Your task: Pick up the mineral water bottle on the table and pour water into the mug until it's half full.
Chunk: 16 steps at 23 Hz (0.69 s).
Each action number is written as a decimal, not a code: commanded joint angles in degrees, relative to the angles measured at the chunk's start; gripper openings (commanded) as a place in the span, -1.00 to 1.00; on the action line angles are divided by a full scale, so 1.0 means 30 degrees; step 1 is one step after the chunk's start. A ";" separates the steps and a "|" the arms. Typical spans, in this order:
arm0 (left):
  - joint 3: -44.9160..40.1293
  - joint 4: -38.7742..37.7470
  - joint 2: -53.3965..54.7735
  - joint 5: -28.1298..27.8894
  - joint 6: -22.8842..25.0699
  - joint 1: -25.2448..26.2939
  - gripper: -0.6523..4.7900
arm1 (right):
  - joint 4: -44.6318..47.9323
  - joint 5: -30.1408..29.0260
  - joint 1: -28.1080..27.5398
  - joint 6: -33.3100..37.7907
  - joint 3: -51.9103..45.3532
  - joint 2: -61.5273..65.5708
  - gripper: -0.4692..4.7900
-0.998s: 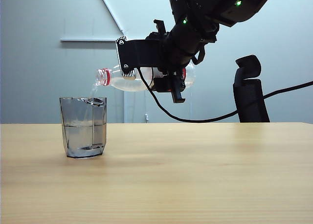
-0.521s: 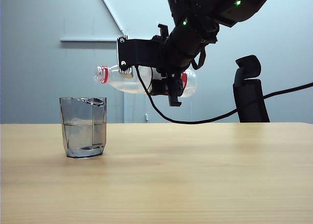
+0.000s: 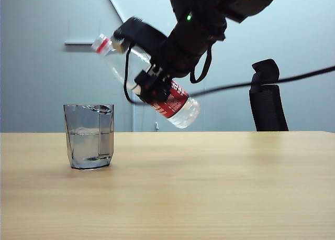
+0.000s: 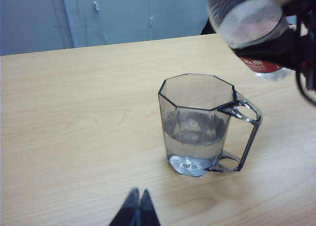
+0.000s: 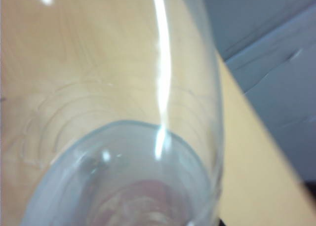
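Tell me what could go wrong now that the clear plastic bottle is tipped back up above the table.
The right gripper holds the uncapped clear plastic bottle with red label tilted; another swing could spill onto the wooden table. The smoky-grey faceted mug, about half full, stands close; a low pass might knock it.

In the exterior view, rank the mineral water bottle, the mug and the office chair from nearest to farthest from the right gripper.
1. mineral water bottle: held in the right gripper, tilted neck-up.
2. mug: below and left, standing on the table.
3. office chair: far right, behind the table.
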 commanded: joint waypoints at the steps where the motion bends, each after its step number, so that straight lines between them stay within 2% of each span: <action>1: 0.0051 0.0248 0.0029 0.0036 -0.0058 -0.0015 -0.77 | -0.0488 -0.0954 -0.0211 0.5027 0.0175 -0.0729 0.20; 3: 0.0051 0.0248 0.0029 0.0029 -0.0058 -0.0015 -0.77 | -0.1355 -0.2193 -0.0372 0.7235 0.0131 -0.1137 0.20; 7: 0.0051 0.0248 0.0029 0.0029 -0.0058 -0.0015 -0.77 | -0.2033 -0.4175 -0.0772 0.8925 -0.0102 -0.1552 0.20; 9: 0.0051 0.0240 0.0029 0.0029 -0.0058 -0.0015 -0.77 | -0.1421 -0.4925 -0.1224 0.9967 -0.0911 -0.1792 0.17; 12: 0.0051 0.0255 0.0029 0.0029 -0.0058 -0.0015 -0.77 | 0.0852 -0.6105 -0.2324 1.2378 -0.2732 -0.1967 0.17; 13: 0.0051 0.0240 0.0029 0.0044 -0.0066 -0.0015 -0.77 | 0.2645 -0.6863 -0.2783 1.3508 -0.3701 -0.1974 0.17; 16: 0.0051 0.0248 0.0029 0.0029 -0.0058 -0.0015 -0.77 | 0.6135 -0.7111 -0.3366 1.5147 -0.5289 -0.1960 0.17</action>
